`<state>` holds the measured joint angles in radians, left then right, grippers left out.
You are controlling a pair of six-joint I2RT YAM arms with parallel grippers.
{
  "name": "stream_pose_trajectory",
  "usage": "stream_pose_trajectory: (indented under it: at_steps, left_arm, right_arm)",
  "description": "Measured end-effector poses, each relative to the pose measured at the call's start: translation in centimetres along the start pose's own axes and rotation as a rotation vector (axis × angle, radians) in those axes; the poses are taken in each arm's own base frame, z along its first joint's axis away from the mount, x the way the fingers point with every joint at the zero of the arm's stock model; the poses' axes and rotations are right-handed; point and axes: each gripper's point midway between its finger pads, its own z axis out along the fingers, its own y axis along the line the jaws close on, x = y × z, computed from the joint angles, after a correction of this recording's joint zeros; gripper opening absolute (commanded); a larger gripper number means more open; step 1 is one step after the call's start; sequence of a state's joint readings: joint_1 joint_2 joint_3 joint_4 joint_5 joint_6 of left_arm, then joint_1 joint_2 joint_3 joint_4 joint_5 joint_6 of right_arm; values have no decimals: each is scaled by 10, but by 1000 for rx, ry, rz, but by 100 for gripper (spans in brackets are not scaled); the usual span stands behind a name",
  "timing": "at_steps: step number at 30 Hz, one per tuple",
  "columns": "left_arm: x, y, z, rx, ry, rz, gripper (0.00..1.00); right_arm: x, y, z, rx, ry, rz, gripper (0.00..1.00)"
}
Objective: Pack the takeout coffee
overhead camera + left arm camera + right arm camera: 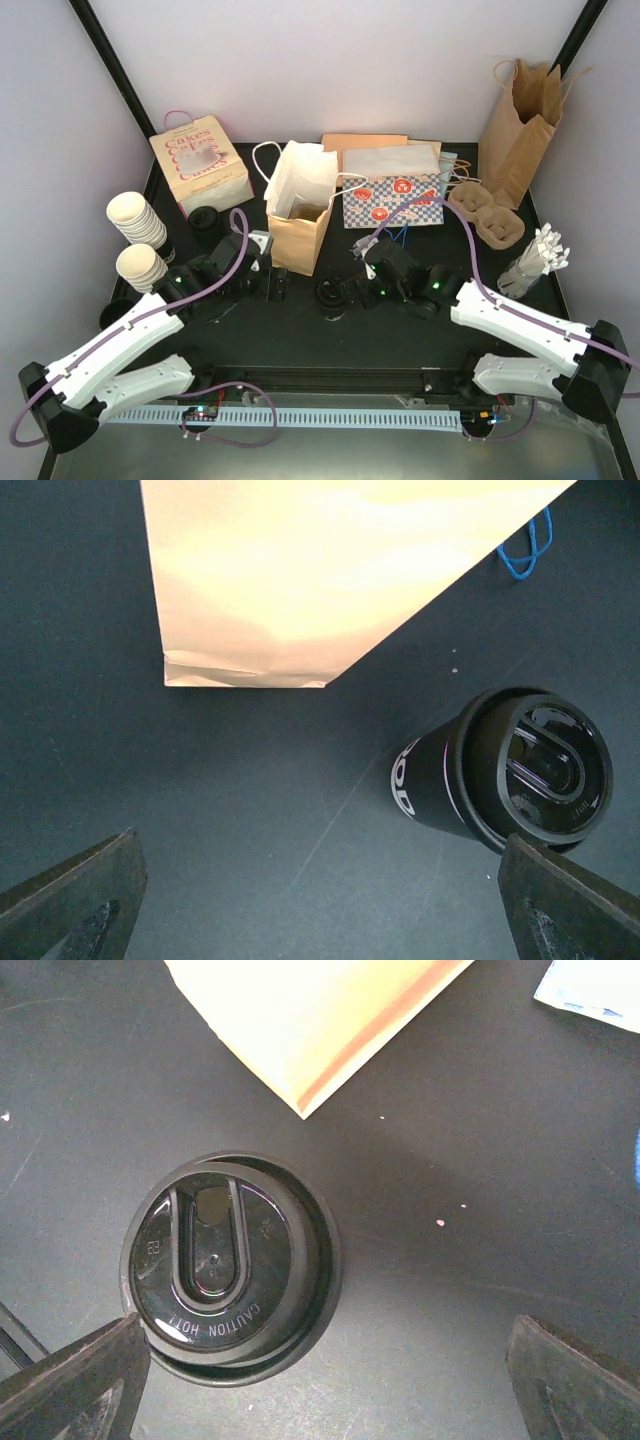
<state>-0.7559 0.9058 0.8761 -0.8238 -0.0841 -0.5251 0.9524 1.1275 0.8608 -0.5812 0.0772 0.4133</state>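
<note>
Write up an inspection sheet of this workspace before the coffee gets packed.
Surface: black tabletop, matte, with a few pale specks.
Job's things: lidded black coffee cup stands upright between the two hands. The open brown bag stands behind it, with white paper showing at its mouth.
Clutter: Cakes box, stacked cream cups, checkered bag lying flat, cup carrier, tall brown bag, bundle of white sticks.
Grippers: left hand and right hand are both open and empty, low beside the cup.
Cables: purple cables loop along both arms.
Surroundings: pale walls, black frame posts.
</note>
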Motion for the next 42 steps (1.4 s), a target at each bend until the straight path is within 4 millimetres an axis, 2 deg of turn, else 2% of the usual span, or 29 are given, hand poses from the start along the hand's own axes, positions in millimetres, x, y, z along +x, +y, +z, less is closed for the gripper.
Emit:
stream_pose_trajectory:
  at_steps: [8, 13, 24, 42]
  left_arm:
    - [-6, 6, -6, -21, -50, 3, 99]
    - [-2, 12, -6, -31, -68, 5, 99]
    - [-3, 21, -5, -74, -87, 11, 99]
    - [-2, 22, -6, -81, -86, 29, 99]
  right_arm:
    - [4, 7, 8, 6, 56, -33, 100]
    - [10, 11, 17, 15, 107, -50, 100]
    - [3, 39, 28, -7, 144, -120, 98]
    - [9, 45, 41, 39, 211, -195, 87]
